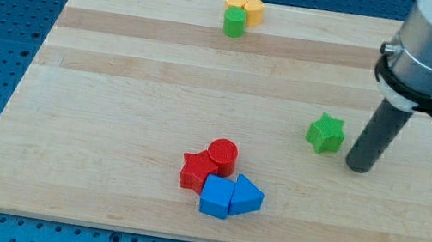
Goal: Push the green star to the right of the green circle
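rod without any pincer: my tip [358,167] rests on the wooden board [111,122], just to the view's right of the green star [325,133], apart from it. green circle [233,24] sits far toward the view's top-left, touching two yellow blocks [244,6].

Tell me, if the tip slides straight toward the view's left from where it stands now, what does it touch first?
Most likely the green star. My tip stands just to its right and slightly lower in the view, with a small gap between them. Depth is unclear, so the contact may only graze the star's lower edge.
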Controlling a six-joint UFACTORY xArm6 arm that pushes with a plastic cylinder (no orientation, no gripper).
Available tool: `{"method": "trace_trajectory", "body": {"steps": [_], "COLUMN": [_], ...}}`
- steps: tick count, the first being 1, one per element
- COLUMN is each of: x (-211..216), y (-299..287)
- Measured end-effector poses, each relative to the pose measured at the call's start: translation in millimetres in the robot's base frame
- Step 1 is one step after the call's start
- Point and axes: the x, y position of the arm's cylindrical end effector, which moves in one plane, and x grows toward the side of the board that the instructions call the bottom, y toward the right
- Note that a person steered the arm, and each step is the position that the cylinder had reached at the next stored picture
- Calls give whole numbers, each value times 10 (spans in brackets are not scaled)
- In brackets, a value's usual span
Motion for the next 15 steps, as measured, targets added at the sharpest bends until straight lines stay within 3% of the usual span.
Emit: {"method": "trace_trajectory", "body": {"steps": [3, 6, 9, 13, 15], "x": [-364, -1085, -1408, -2082, -2099], "y": [-383, -574, -1215, -1257, -988]}}
